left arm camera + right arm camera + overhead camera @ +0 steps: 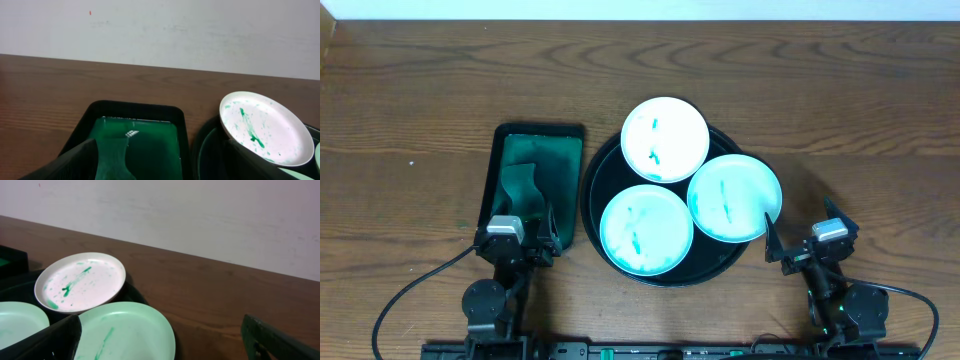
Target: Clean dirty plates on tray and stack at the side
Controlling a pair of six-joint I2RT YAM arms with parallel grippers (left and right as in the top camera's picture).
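Wooden table (420,80), seen from above, carrying all items. Round black tray (598,185) at centre, the widest object. Just to its left, a dark-green rectangular tray (535,131) holding green liquid and a soaked sponge (525,190).

Three white plates sit on the black tray, edges touching, each marked with teal streaks:
- The far plate (665,140) rests over the far rim.
- The right plate (734,198) overhangs the right rim.
- The near plate (646,230) lies inside, towards the left.

Left gripper (160,150) is above the near end of the green tray, jaws spread wide, clasping nothing. Right gripper (801,228) is just beside the right plate, jaws fully apart and empty.
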